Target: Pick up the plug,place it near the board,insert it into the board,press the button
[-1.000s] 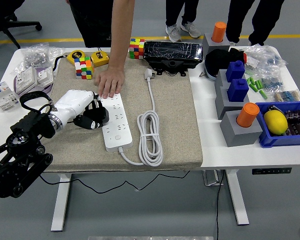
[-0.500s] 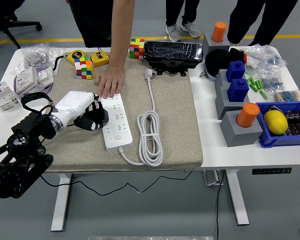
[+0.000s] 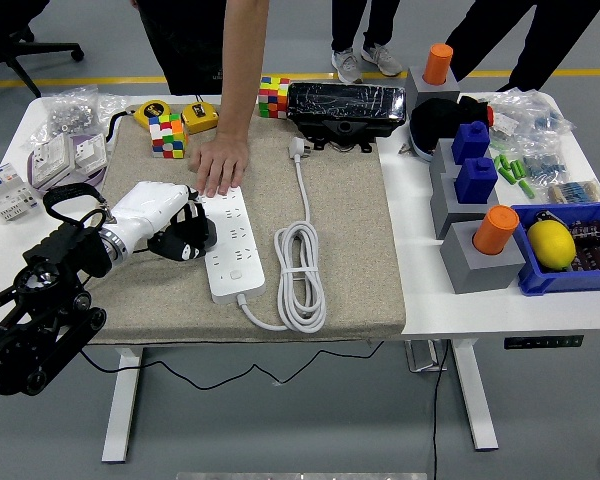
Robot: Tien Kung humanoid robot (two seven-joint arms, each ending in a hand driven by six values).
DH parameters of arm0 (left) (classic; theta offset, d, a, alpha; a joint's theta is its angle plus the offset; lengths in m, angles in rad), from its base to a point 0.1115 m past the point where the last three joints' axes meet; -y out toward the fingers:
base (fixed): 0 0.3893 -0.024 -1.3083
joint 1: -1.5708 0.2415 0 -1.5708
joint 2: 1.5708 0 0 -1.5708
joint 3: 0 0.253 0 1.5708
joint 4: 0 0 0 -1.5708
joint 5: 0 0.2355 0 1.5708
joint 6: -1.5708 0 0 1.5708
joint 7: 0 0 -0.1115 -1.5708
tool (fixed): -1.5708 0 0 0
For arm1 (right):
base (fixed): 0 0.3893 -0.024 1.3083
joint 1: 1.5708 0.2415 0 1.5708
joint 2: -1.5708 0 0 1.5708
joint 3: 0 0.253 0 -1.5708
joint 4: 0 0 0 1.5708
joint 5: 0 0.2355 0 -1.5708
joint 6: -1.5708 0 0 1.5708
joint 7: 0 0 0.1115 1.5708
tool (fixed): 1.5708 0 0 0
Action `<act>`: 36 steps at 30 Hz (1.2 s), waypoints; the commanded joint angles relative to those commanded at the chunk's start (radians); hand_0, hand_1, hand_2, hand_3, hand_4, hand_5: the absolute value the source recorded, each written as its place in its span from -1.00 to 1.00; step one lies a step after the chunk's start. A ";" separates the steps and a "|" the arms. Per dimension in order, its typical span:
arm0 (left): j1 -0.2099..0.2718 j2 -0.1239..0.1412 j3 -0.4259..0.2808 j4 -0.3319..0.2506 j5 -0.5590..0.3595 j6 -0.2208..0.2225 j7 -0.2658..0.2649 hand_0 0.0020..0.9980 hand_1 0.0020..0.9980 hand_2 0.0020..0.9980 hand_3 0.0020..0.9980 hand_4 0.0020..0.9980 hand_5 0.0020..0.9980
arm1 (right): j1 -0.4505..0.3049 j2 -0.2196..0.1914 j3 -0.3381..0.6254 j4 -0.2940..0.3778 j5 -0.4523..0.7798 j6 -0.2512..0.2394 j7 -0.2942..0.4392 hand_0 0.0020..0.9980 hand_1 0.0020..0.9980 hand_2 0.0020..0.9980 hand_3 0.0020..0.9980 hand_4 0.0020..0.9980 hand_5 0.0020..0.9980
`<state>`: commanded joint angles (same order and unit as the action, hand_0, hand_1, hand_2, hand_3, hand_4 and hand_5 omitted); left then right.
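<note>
The white power strip [image 3: 231,243] lies on the beige mat [image 3: 350,240], long side running away from me. My left hand [image 3: 172,226], white with black fingers, sits at the strip's left edge. Its fingers are curled around a small black plug [image 3: 192,243] that touches the strip's left side near its middle. A person's hand [image 3: 221,163] rests flat on the strip's far end. The strip's white cord [image 3: 301,262] lies coiled to its right and ends in a white plug [image 3: 298,148] near the mat's far edge. My right arm is out of view.
Rubik's cubes [image 3: 166,134] and yellow tape measures [image 3: 199,117] lie at the mat's far left. A black wrapped box [image 3: 345,108] stands at the back. Grey blocks with blue and orange pegs [image 3: 477,215] and a blue bin with a lemon [image 3: 551,243] stand on the right.
My left hand with the plug has barely shifted beside the strip. The person's hand stays on the strip's far end.
</note>
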<state>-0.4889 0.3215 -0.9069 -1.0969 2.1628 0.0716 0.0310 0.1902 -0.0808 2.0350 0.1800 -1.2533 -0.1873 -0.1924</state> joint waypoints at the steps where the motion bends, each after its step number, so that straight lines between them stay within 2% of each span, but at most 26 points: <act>1: 0.000 0.000 0.001 0.000 0.000 0.001 0.000 -0.32 -0.21 -0.23 0.02 0.49 -1.00 | 0.000 0.000 0.000 0.000 0.000 0.000 0.000 0.58 0.39 0.43 0.52 1.00 1.00; 3: 0.001 0.000 0.001 0.002 -0.003 0.004 -0.004 -0.32 -0.21 -0.23 0.02 0.49 -1.00 | -0.001 0.000 0.002 0.000 -0.002 0.000 0.000 0.58 0.39 0.43 0.52 1.00 1.00; 4: 0.001 0.000 0.001 0.003 -0.004 0.004 -0.004 -0.28 0.00 0.00 0.07 0.57 -1.00 | -0.002 0.000 0.002 0.000 -0.002 0.000 0.000 0.59 0.39 0.43 0.52 1.00 1.00; 9: 0.003 0.001 0.002 0.006 -0.008 0.010 -0.010 -0.28 0.00 0.00 0.07 0.57 -1.00 | -0.003 0.000 0.003 0.000 -0.004 0.000 -0.001 0.59 0.39 0.43 0.52 1.00 1.00; 10: 0.003 0.001 0.002 0.007 -0.007 0.012 -0.011 -0.22 0.11 0.13 0.13 0.68 -1.00 | -0.003 0.000 0.003 0.000 -0.003 0.000 0.000 0.59 0.39 0.43 0.52 1.00 1.00; 21: -0.004 0.003 0.000 0.011 -0.002 0.014 -0.012 -0.15 0.18 0.18 0.15 0.71 -1.00 | 0.000 0.000 0.001 0.000 0.000 0.001 -0.001 0.59 0.39 0.43 0.52 1.00 1.00; 22: -0.004 0.003 0.000 0.011 0.000 0.014 -0.012 -0.05 0.33 0.25 0.20 0.77 -1.00 | 0.001 0.000 0.002 0.000 0.000 0.001 -0.001 0.59 0.39 0.43 0.52 1.00 1.00; 36: -0.006 0.005 0.002 0.009 0.011 0.013 -0.011 0.00 0.38 0.27 0.21 0.76 -1.00 | 0.001 -0.002 0.001 0.000 0.001 0.000 0.001 0.60 0.39 0.43 0.52 1.00 1.00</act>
<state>-0.4953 0.3267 -0.9048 -1.0884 2.1735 0.0841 0.0202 0.1909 -0.0829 2.0362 0.1800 -1.2522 -0.1877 -0.1911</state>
